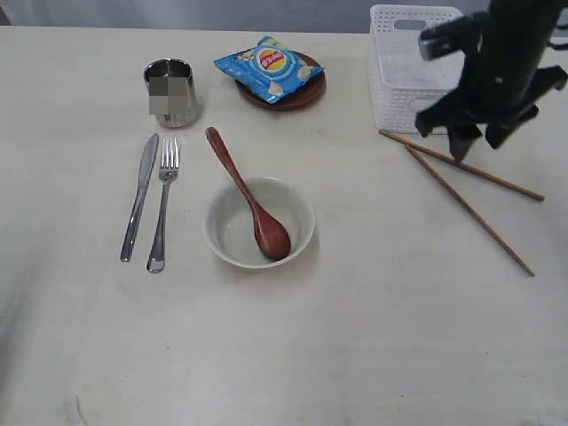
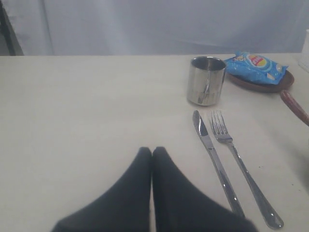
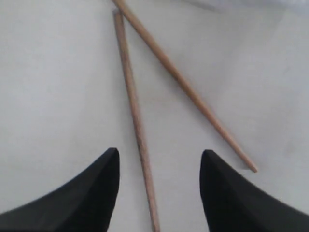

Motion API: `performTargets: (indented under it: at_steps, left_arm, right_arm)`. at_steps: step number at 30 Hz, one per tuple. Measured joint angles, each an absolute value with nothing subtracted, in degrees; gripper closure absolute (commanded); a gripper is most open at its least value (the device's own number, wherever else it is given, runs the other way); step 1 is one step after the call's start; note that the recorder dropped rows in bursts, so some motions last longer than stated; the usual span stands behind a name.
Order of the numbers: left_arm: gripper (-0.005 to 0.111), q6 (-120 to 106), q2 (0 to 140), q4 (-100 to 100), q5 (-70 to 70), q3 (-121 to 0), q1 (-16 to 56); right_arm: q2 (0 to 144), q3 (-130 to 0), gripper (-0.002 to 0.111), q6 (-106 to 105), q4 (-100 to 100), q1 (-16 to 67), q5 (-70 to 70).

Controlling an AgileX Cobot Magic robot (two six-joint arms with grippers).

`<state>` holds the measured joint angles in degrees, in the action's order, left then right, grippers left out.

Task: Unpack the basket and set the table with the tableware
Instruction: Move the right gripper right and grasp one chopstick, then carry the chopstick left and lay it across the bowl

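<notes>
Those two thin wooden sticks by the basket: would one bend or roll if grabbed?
Probably stiff: the chopsticks lie dead straight. Likely light, being so thin. Lying flat on the table, one may roll or slip when the open right gripper pinches it.

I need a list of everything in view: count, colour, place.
basket: 1, white, far right
cup: 1, steel, far left
plate: 1, brown, right of cup
chip bag: 1, blue, on plate
knife: 1, steel, beside fork
fork: 1, steel, left of bowl
bowl: 1, white, centre
spoon: 1, reddish-brown, in bowl
chopsticks: 2, wooden, near basket
table: 1, cream, underneath
left gripper: 1, black, shut, near knife
right gripper: 1, black, open, over chopsticks
</notes>
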<state>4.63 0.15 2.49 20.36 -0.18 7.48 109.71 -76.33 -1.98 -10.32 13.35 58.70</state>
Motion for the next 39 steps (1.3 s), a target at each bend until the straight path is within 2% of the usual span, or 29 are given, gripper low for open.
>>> performTargets:
  at_steps: [6,13,19,24,32,39]
  left_arm:
    - [0.107,4.6,0.1,2.5,20.4,-0.2,7.5]
    - [0.107,4.6,0.1,2.5,20.4,-0.2,7.5]
    - [0.107,4.6,0.1,2.5,20.4,-0.2,7.5]
    - [0.107,4.6,0.1,2.5,20.4,-0.2,7.5]
    - [0.107,4.6,0.1,2.5,20.4,-0.2,7.5]
    - [0.107,4.6,0.1,2.5,20.4,-0.2,7.5]
  right_arm:
    - [112.2,-70.1,0.06,-11.7,-6.2,8.6,56.1]
    - [114.4,-68.5,0.062,-17.5,0.4,7.8,52.0]
    - [116.1,-68.5,0.091,-18.0,1.2,7.8,50.5]
    - [116.4,-68.5,0.108,-18.1,0.7,7.7,49.8]
    - [114.2,-67.9,0.109,-18.8,3.0,9.0,50.6]
    - [101.7,-67.9,0.109,-19.7,10.0,17.3,54.4]
